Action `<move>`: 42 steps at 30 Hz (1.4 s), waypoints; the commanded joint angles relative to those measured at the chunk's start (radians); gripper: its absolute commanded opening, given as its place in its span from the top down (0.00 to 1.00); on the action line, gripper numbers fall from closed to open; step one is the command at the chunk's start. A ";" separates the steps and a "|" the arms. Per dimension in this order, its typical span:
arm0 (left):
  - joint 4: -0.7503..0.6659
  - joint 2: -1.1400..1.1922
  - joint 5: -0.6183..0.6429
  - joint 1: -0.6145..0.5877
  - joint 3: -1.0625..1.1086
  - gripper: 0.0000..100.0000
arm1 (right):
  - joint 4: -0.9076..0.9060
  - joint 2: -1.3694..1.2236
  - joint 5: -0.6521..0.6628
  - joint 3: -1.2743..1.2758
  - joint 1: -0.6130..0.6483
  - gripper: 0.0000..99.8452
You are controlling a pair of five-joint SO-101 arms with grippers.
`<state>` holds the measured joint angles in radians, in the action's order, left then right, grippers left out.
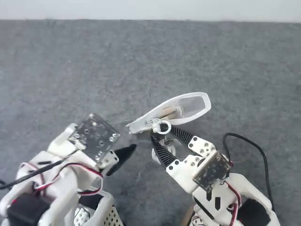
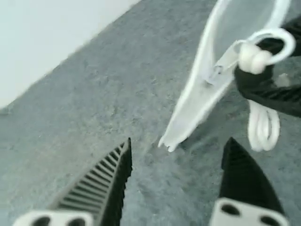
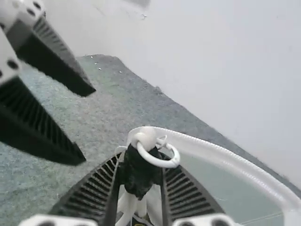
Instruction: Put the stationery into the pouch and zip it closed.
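Pouch [image 1: 181, 109]: light, floppy film (probably slippery), tilted up near the centre of the table [image 1: 70, 61]. My right claw [image 1: 159, 139], at its 7 o'clock, is clamped on the zip pull [image 1: 163, 126]. Left claw [image 2: 178, 143], spread wide, hangs at its 8 o'clock; I'd pinch the stiffer seam corner there.

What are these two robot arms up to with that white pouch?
They are working on a white pouch held above the grey table. The right gripper is pinched shut on the pouch's zipper pull. The left gripper hangs open just short of the pouch's narrow end, not touching it.
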<state>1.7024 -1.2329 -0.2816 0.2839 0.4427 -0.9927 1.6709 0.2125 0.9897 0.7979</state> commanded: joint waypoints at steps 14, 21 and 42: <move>-0.342 -0.210 0.060 0.064 0.360 0.71 | -0.030 0.005 -0.029 0.018 -0.013 0.99; -0.477 -0.215 0.058 0.120 0.506 0.71 | -0.059 0.004 -0.026 0.018 -0.013 0.99; -0.545 -0.219 0.114 0.207 0.526 0.87 | -0.088 0.004 0.008 0.018 -0.013 0.99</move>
<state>1.1960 -1.4369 -0.2140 0.4910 0.9751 -1.0664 1.6771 0.2079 1.0019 0.7994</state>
